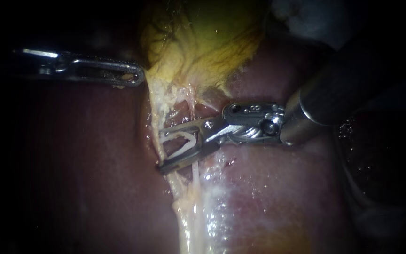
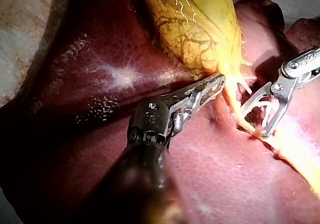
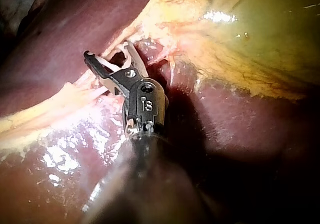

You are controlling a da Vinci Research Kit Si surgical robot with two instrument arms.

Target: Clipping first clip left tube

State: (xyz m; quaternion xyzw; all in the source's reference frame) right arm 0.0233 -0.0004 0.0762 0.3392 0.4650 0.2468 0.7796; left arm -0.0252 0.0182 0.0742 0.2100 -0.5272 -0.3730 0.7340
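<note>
Endoscope, left instrument (image 1: 128, 75): my jaws lie together on the gallbladder (image 1: 203, 42) at its lower edge, drawing it to the side.
Endoscope, right instrument (image 1: 163, 150): my jaws stand wide, and both grip the open white clip (image 1: 182, 143).
Endoscope, left tube (image 1: 154, 117): a pale strand at the clip's mouth; I cannot tell if it is fully inside.
Left wrist, step: I judge the clip should go further across the strand, square to it, before I squeeze.
Left wrist, room: liver (image 2: 100, 98) lies bare beside my shaft.
Right wrist, edges: the lower jaw tip rides close over the liver, and a second strand runs just beside, so catching it is the risk.
</note>
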